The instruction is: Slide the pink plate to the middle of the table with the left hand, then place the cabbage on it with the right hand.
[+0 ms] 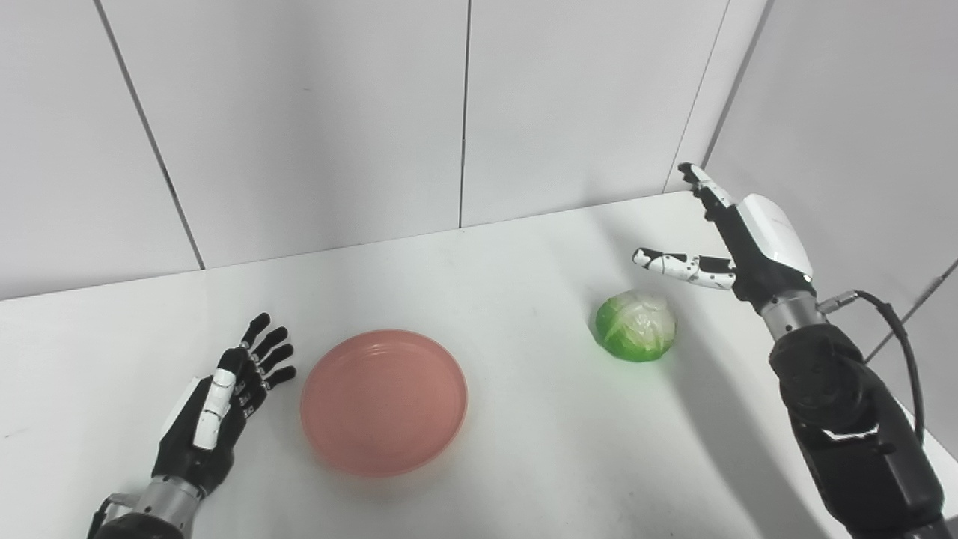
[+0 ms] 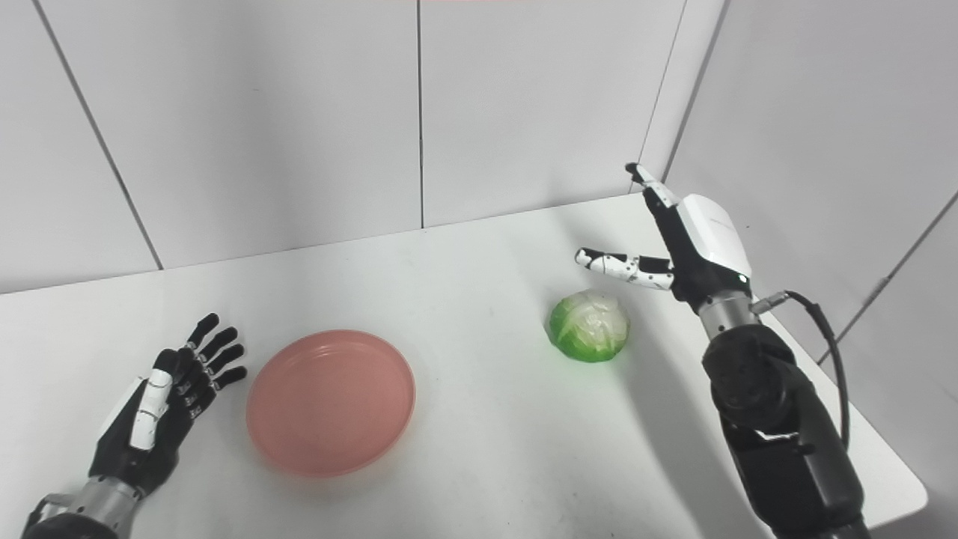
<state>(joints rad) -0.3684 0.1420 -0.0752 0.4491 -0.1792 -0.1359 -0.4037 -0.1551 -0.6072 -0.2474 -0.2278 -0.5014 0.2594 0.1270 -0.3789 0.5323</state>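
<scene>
Fingers (image 1: 266, 352) spread beside pink plate (image 1: 384, 402), cabbage (image 1: 636, 326) apart, table corner (image 2: 909, 498) right-eye only.

We find no readable text, label, brand, number or sign anywhere in either eye view.

A white table (image 1: 524, 254) stands in a corner of pale grey panelled walls (image 1: 314, 112) with dark seams
</scene>
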